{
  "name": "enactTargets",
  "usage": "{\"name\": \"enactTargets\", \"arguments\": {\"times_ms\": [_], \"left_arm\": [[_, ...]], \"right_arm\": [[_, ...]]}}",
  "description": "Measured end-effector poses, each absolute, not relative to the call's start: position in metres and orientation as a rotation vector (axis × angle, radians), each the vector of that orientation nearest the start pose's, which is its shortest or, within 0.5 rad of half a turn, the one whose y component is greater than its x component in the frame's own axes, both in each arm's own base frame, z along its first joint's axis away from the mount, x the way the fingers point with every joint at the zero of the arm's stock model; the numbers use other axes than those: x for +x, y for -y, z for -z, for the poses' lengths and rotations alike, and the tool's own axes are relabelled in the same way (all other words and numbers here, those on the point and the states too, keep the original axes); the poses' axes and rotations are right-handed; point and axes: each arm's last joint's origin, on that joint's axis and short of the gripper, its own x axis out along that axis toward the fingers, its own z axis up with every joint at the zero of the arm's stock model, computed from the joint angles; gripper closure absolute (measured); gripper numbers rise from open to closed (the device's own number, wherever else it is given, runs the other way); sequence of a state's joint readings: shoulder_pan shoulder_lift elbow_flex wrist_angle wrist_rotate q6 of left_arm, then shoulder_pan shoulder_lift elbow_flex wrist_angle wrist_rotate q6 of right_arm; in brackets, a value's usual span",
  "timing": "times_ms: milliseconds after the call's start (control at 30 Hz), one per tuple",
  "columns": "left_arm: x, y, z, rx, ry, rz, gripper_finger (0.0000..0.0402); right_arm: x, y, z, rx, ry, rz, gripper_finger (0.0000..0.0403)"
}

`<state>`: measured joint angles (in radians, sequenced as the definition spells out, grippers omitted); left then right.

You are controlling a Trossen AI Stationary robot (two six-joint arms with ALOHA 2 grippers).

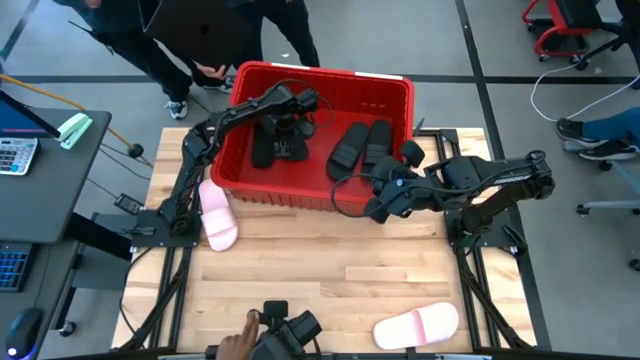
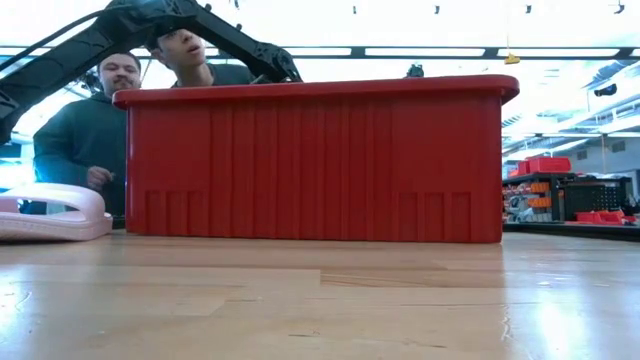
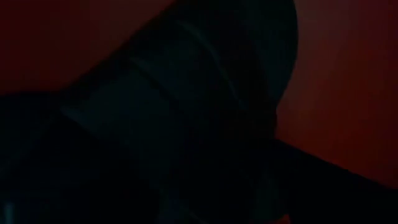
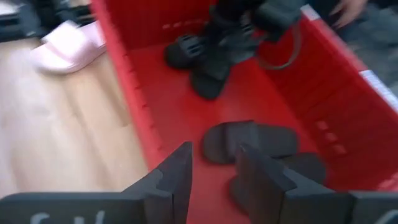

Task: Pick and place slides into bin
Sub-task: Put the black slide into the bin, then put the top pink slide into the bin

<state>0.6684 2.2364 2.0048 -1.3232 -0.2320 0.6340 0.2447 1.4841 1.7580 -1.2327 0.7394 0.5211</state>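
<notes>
Bench (image 1: pixel 330 270) of pale wood, foreground to background. Nearest the bench's front edge lies one pale pink slide (image 1: pixel 417 326), well apart from the bin and not yet collected. A second pink slide (image 1: pixel 217 214) rests just beside the bin's front left corner; both sit on open wood where an arm can reach them.

Red bin (image 1: pixel 395 88), a ribbed crate, stands at the bench's far middle, within reach of both arms. Four black slides lie inside: a pair (image 1: pixel 360 146) side by side toward the right, and two more (image 1: pixel 274 143) toward the left.

Right claw (image 4: pixel 211 171) hovers at the bin's near right rim; its fingers stand moderately apart and hold nothing, with the right-hand pair of black slides just beyond them. By judgement, this arm has nothing in hand and is free for the remaining pink slides.

Left claw (image 1: pixel 291 122) reaches down into the bin's left half, at the left-hand black slides. Its wrist view is filled by a dark slide strap at very close range; the fingers are apart, not clamped on it.

Behind the bench, two people stand watching.
</notes>
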Motion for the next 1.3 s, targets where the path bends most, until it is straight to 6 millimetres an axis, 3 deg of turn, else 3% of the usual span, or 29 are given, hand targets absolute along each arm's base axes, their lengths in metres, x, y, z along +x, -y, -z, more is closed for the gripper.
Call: {"name": "enactTargets", "arguments": {"times_ms": [400, 567, 867, 1300], "left_arm": [[0.339, -0.276, -0.218, 0.137, -1.732, -0.303, 0.0149], [0.34, -0.274, -0.218, 0.153, -1.739, -0.304, 0.0155], [0.339, -0.271, -0.223, 0.085, -1.717, -0.38, 0.0154], [0.324, -0.244, -0.292, 0.129, -1.563, -0.425, 0.0169]], "right_arm": [[0.283, -0.051, -0.428, -0.313, -0.453, 0.988, 0.0275], [0.288, -0.056, -0.431, -0.308, -0.456, 0.899, 0.0275], [0.288, -0.058, -0.431, -0.304, -0.453, 0.891, 0.0275], [0.289, -0.059, -0.43, -0.261, -0.458, 0.846, 0.0275]]}}
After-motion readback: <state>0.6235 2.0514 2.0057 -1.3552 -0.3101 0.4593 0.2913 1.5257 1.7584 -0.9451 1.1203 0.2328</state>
